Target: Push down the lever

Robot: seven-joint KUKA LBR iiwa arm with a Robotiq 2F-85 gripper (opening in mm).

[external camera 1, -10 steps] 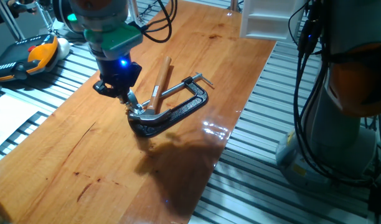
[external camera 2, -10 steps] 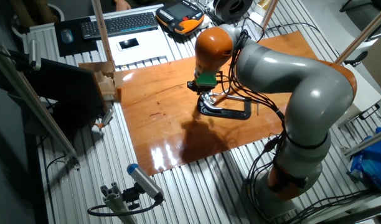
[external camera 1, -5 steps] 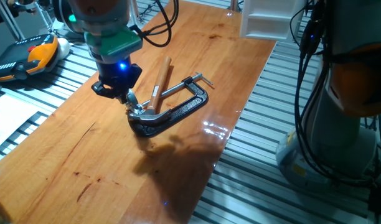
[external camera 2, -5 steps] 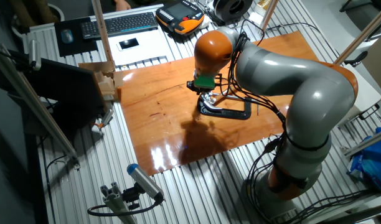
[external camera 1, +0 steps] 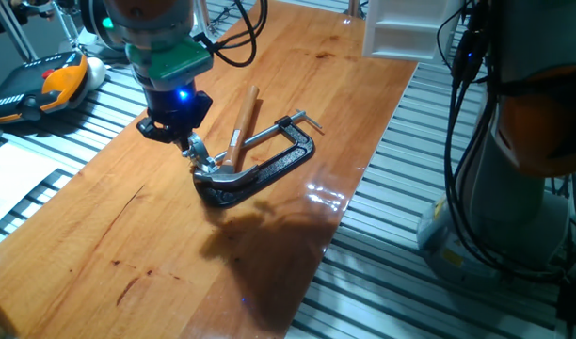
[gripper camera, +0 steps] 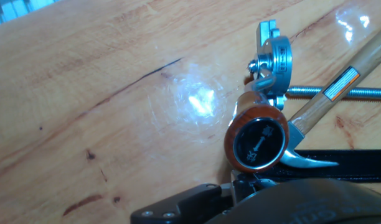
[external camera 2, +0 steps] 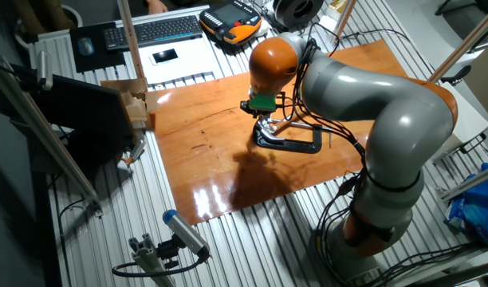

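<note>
Hand view is showing the gripper (external camera 1: pixel 185 143), grip unclear, hovering over the lever (gripper camera: pixel 258 140), risking sliding off right onto the crowding hammer (gripper camera: pixel 340 86) and C-clamp (external camera 1: pixel 269 168).

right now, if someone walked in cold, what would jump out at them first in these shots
The big grey and orange robot arm bends over the glossy wooden table, its gripper, lit by a blue light, hanging just above a small pile of tools. There a black C-clamp lies under a wooden-handled hammer. In the hand view, a silvery bracket with a thin lever sits beside the hammer's handle.
</note>
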